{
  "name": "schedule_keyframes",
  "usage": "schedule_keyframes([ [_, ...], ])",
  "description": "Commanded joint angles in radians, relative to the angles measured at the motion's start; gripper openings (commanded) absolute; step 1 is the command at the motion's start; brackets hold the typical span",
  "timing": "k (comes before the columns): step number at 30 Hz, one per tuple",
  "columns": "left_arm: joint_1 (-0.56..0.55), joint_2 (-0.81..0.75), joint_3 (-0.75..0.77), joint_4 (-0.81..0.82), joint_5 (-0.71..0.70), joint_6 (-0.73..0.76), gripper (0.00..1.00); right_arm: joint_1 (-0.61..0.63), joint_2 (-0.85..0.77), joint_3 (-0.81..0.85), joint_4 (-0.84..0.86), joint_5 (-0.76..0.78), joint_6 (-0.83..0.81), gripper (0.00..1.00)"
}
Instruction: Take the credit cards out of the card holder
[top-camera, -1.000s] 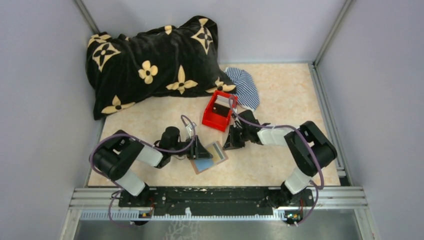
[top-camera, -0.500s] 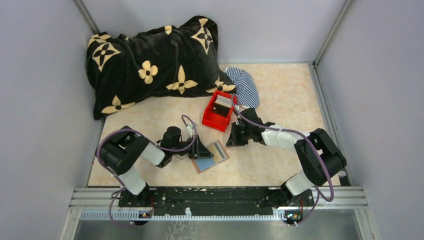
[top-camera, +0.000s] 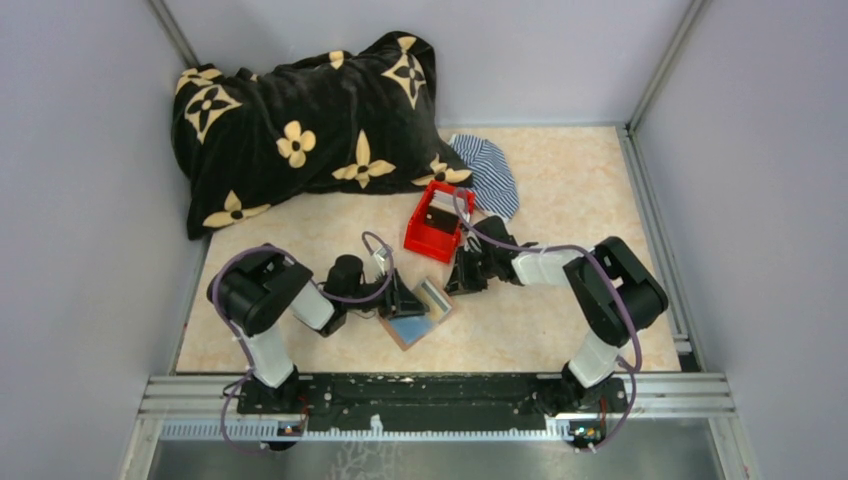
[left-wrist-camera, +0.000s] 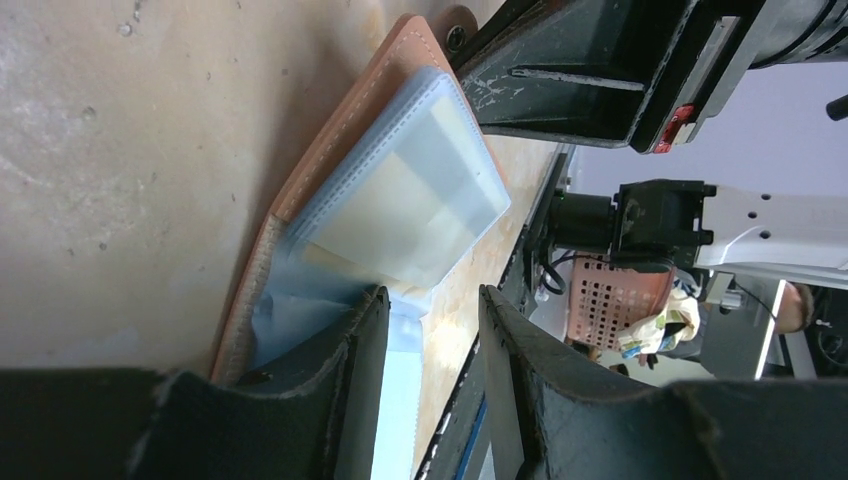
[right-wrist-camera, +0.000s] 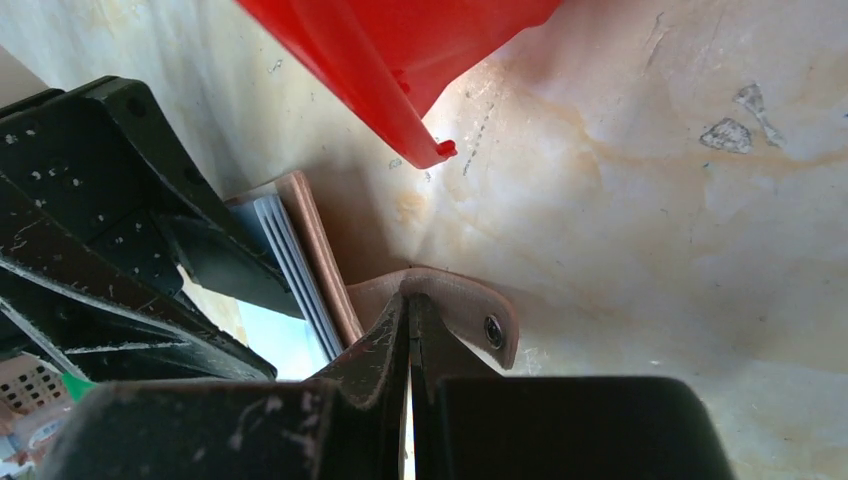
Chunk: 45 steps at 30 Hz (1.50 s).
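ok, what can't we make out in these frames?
- Top view: card count in the card holder; too small, left gripper overlaps it.
- Left wrist: how far the light blue card is out; finger hides it.
- Right wrist: whether the right gripper pins the snap tab; fingers cover contact.

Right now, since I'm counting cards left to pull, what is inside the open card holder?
A light blue card lies in one half; clear sleeves, yellowish inside, stack on the other. The left fingers cover part of it; anything deeper in the sleeves is hidden.
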Motion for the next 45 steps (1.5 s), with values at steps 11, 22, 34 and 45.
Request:
schedule_keyframes([
  [11, -0.002, 0.022, -0.014, 0.126, -0.053, -0.057, 0.46, 0.039, 0.085, -0.038, 0.006, 0.012, -0.019, 0.00],
  [22, -0.002, -0.055, -0.040, 0.076, -0.078, -0.031, 0.45, 0.040, 0.016, -0.106, 0.040, 0.005, 0.019, 0.00],
  [34, -0.002, 0.011, -0.086, 0.213, -0.101, -0.082, 0.46, 0.128, -0.009, -0.152, 0.079, 0.026, 0.075, 0.00],
  [45, -0.002, 0.034, -0.145, 0.306, -0.103, -0.125, 0.46, 0.135, -0.248, -0.102, -0.157, 0.257, 0.012, 0.00],
])
